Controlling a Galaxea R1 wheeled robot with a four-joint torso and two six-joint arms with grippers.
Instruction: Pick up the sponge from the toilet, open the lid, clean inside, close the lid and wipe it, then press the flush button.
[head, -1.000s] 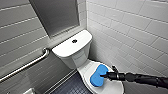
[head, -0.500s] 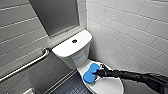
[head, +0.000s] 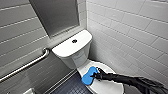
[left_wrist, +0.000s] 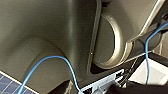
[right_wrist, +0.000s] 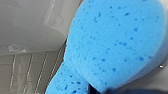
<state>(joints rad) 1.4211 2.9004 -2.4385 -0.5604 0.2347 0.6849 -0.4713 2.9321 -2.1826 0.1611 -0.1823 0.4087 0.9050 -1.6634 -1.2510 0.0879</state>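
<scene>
The white toilet (head: 75, 56) stands in the corner with its lid (head: 110, 86) down over the bowl. On the tank top sits the dark round flush button (head: 74, 41). My right arm comes in from the right, low over the lid. Its gripper (head: 96, 74) is shut on the bright blue sponge (head: 88, 76), which rests against the lid's left edge and hangs a little over it. The right wrist view shows the sponge (right_wrist: 112, 47) large and close, with glossy white ceramic behind it. The left gripper is open.
A metal grab bar (head: 27, 65) runs along the grey tiled wall to the left of the toilet. White tiled wall (head: 130, 32) stands close on the right. Dark tiled floor (head: 71, 86) lies left of the bowl. A grey panel (head: 57, 15) rises behind the tank.
My right gripper has slid the sponge leftward across the lid, toward its left edge. The toilet and lid are unmoved.
</scene>
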